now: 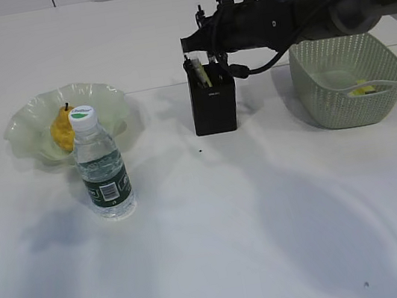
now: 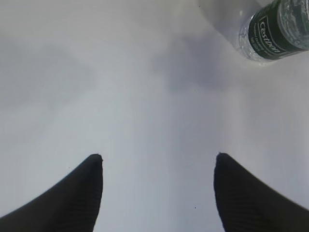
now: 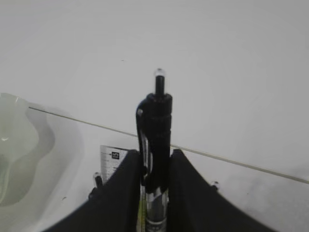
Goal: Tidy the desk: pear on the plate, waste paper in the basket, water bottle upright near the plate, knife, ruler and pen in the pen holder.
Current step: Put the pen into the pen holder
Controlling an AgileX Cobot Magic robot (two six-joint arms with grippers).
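Last step of the tidy-up in hand, by the look of things: delivering the black clip pen with chrome barrel (image 3: 155, 145) to the black rectangular pen holder (image 1: 213, 105). Right end effector (image 3: 154, 164) clamped on that pen, fingers pressed against either side of the barrel, push-button end pointing away from the wrist camera. In the exterior view, poised directly above the holder's open mouth, with a few slender items already standing inside; which of knife and ruler, impossible to tell at this size.

Elsewhere, mostly settled. Yellow pear (image 1: 63, 129) lying in the pale green wavy-rimmed glass plate (image 1: 24, 120). Clear plastic water bottle with green label and white cap (image 1: 100, 164) upright just in front of the plate. Pale green woven plastic basket (image 1: 346, 80) to the right, holding something pale and yellowish, probably the waste paper.

Left end effector (image 2: 158, 186) spread apart, holding nothing, hovering over bare white surface (image 1: 271, 228) near the bottle's base.

Next move likely calling for the fingers to open and release the pen.
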